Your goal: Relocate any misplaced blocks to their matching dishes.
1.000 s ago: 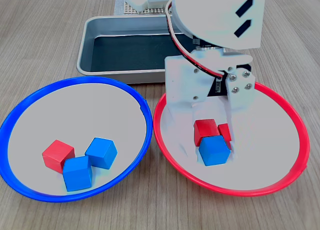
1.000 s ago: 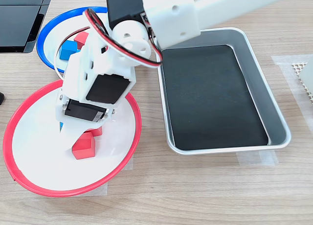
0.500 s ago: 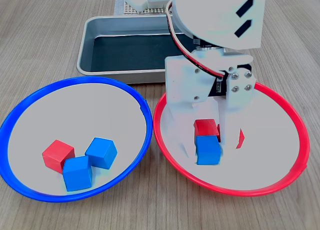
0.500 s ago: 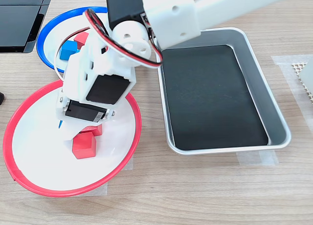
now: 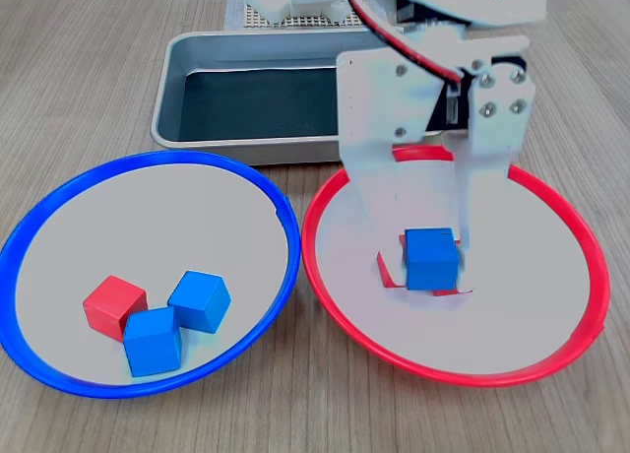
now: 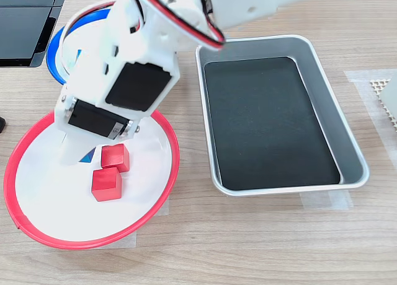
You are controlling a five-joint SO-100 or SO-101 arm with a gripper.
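We are seeing the end effector [image 5: 433, 261] gripping a blue block [image 5: 431, 259] above the red-rimmed plate [image 5: 551, 359]. Two red blocks [image 6: 111, 173] are lying in that plate.

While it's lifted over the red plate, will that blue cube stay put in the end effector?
Probably. The blue cube has flat faces and looks rigid, so the end effector should clamp it squarely. Its glossy surface may be slippery, so fast swings could loosen it. If dropped over the red-rimmed plate, it would likely tumble briefly, not roll.
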